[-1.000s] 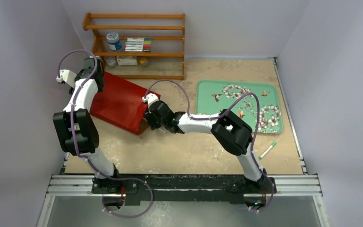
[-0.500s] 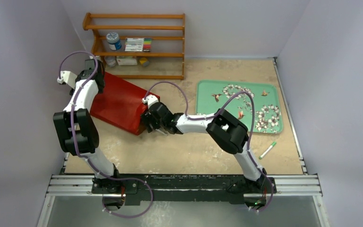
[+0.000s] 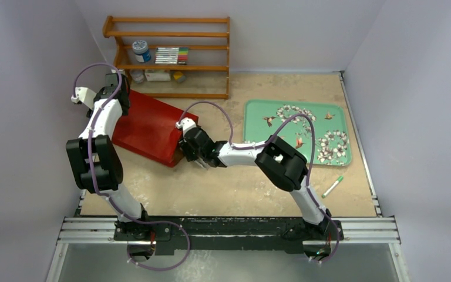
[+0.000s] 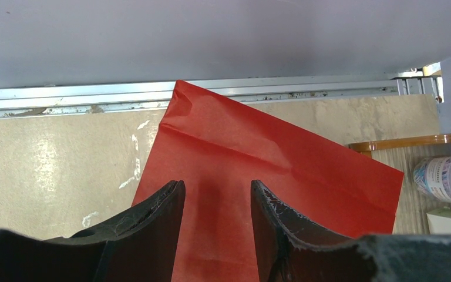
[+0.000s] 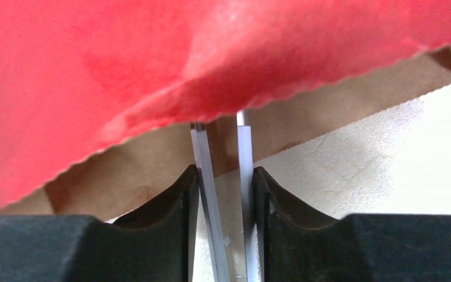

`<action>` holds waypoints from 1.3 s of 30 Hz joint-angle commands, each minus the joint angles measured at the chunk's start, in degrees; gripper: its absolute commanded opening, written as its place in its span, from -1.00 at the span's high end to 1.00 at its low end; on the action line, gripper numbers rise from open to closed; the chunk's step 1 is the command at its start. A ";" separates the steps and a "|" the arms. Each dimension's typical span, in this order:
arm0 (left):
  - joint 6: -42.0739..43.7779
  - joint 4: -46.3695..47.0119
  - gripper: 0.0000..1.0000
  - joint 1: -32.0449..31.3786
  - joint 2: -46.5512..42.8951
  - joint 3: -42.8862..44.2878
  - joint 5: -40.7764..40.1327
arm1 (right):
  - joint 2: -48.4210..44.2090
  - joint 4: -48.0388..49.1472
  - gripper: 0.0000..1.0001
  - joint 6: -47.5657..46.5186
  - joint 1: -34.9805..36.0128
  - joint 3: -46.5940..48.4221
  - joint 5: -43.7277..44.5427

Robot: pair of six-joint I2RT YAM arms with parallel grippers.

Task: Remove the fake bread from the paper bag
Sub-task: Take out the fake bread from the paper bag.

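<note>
- right gripper (image 5: 223,176), clamped on metal tongs (image 5: 243,153), has barely shifted; tong tips sit inside the mouth of the paper bag (image 3: 147,126)
- left gripper (image 4: 214,194), fingers apart, sits above the bag
- fake bread unseen, presumably inside; extraction not yet begun

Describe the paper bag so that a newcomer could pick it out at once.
Find the wooden shelf at the back left. Just in front of it lies the paper bag on its side. It alone is glossy red with a brown inside, unlike the green tray.
</note>
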 commanded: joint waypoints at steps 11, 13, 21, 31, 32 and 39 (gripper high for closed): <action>0.92 1.10 0.09 0.72 -1.42 1.67 -0.79 | -7.57 0.93 0.80 1.47 -0.63 -1.92 1.02; 0.81 0.68 0.08 0.75 -1.41 1.84 -0.88 | -8.51 0.00 0.87 1.52 -0.72 -2.34 0.89; 0.45 -0.74 0.09 0.67 -1.68 3.07 -1.34 | -14.80 -2.34 0.89 1.80 -0.64 -7.96 -0.09; -0.09 -2.74 0.09 0.72 -2.26 4.39 -1.00 | -23.45 -7.41 0.92 4.53 -0.12 -16.03 -1.10; -0.20 -2.78 0.09 0.75 -2.22 4.33 -0.78 | -24.31 -7.72 0.92 4.79 0.27 -16.79 -1.09; 0.17 -2.07 0.09 0.79 -1.94 4.24 -0.12 | -30.01 -11.19 0.93 7.91 4.88 -21.35 2.37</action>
